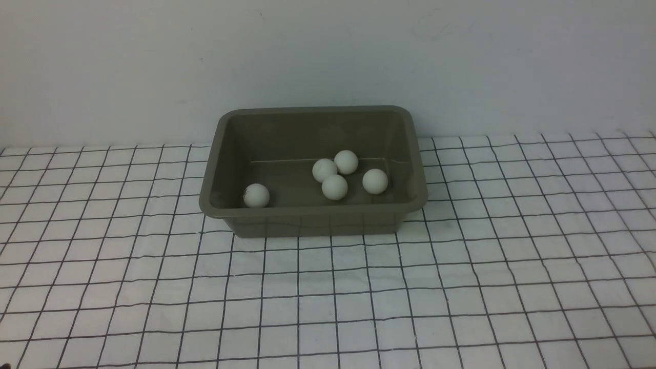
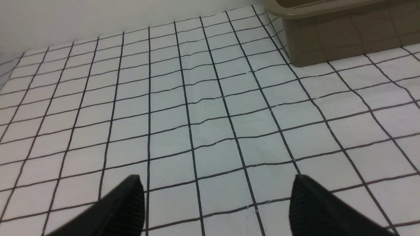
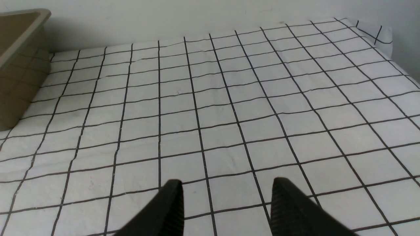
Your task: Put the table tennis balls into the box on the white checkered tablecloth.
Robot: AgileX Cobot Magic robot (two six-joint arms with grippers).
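Left end effector (image 2: 216,196): spread wide, gripping nothing | right end effector (image 3: 228,200): parted, gripping nothing | five balls (image 1: 334,187): inside box (image 1: 318,211), towards 12 o'clock

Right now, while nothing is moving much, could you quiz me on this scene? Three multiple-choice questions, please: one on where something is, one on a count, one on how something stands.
1. Where are the white balls?
A) On the checkered cloth
B) Inside the box
C) Between the left fingers

2. How many balls can be seen?
A) Three
B) Four
C) Five

3. How do the robot's left fingers stand?
A) Apart, with nothing between them
B) Pressed together
C) Closed on a ball

Key:
1 B: the front view shows the balls within the box's walls.
2 C: one sits toward the box's left end, three are grouped right of its middle, and one lies farther right.
3 A: the left wrist view shows a wide gap, with only cloth seen through it.
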